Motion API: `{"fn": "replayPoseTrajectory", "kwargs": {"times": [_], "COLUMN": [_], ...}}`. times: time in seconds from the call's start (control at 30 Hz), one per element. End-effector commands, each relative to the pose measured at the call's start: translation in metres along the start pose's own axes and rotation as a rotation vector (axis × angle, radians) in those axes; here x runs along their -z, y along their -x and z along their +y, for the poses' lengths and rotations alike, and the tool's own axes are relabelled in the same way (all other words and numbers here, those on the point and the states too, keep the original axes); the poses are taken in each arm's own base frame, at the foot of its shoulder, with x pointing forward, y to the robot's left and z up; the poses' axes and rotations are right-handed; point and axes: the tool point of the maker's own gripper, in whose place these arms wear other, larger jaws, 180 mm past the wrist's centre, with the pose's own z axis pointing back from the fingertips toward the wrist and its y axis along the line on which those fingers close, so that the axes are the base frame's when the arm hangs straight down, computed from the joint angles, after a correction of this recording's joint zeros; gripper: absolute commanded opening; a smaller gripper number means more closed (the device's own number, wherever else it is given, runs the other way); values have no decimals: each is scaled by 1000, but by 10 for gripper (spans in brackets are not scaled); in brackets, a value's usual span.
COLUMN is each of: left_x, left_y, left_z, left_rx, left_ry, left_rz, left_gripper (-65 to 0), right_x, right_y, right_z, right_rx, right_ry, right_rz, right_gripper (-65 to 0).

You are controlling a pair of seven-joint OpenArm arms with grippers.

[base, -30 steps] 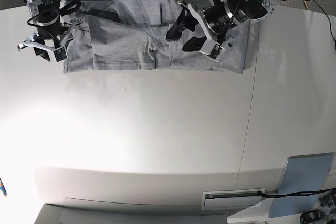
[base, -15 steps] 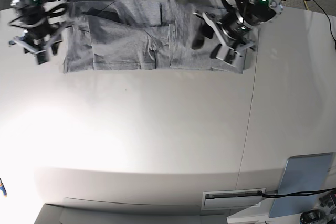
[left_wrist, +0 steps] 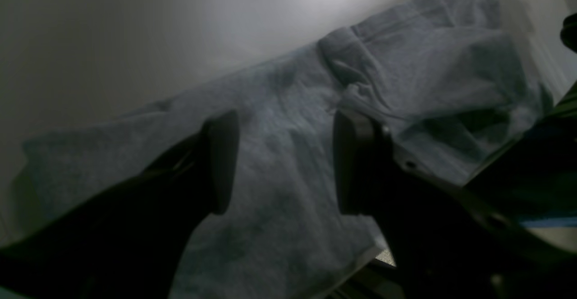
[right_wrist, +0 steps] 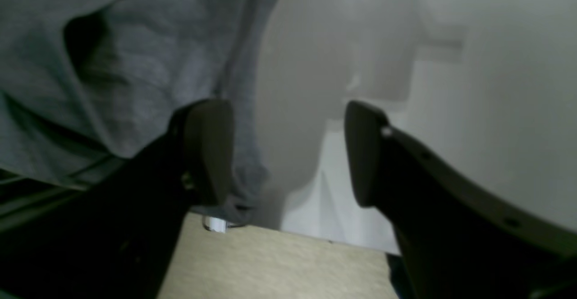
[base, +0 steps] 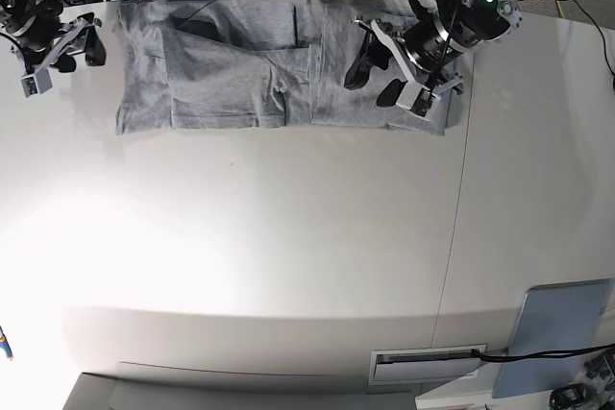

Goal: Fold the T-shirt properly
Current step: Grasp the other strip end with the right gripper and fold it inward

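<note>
- T-shirt [base: 288,69] lies flat along the far edge of the desk [base: 288,266], folded into a long band with a doubled panel over its middle; we judge the fold only partly done.
- Our left claw [base: 387,71] hangs over the shirt's end on the base view's right, its jaws spread with nothing between them. In the left wrist view only flat cloth [left_wrist: 279,163] shows between the fingers. If we close from here, we risk pinching just the top layer, and the lower layers would drag and crumple.
- Our right claw [base: 60,51] sits off the cloth, beside the shirt's other end, jaws spread and empty. The right wrist view shows bare desk [right_wrist: 297,109] between the fingers and the shirt's edge by one finger [right_wrist: 212,150]. Closing here would catch nothing, or only a thin hem that slips out mid-lift.
- That end lies near the far rim, where floor shows past it; a careless tug could pull cloth over the edge.
- Uneven grips would skew the next fold.
</note>
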Motion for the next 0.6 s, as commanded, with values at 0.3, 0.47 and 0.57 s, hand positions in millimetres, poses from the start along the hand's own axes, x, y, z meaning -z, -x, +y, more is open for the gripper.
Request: {"fn": "replayPoseTrajectory", "kwargs": {"times": [0.3,0.47,0.57], "left_x": [-2,-1,-2], "left_y": [-12,-12,-12], "left_z": [-13,-15,-15], "left_rx": [-3,3,3], "left_ry": [55,62,63], "left_rz": [-52,-50,-50], "left_gripper": [-311,-311,-311], "right_x": [12,35,49], "right_y": [-10,9,20], "right_z": [5,12,23], "right_rx": [112,216,229], "right_ry": [-23,-83,-126], "right_rz": [-33,44,95], "right_gripper": [-263,-263,-263]}}
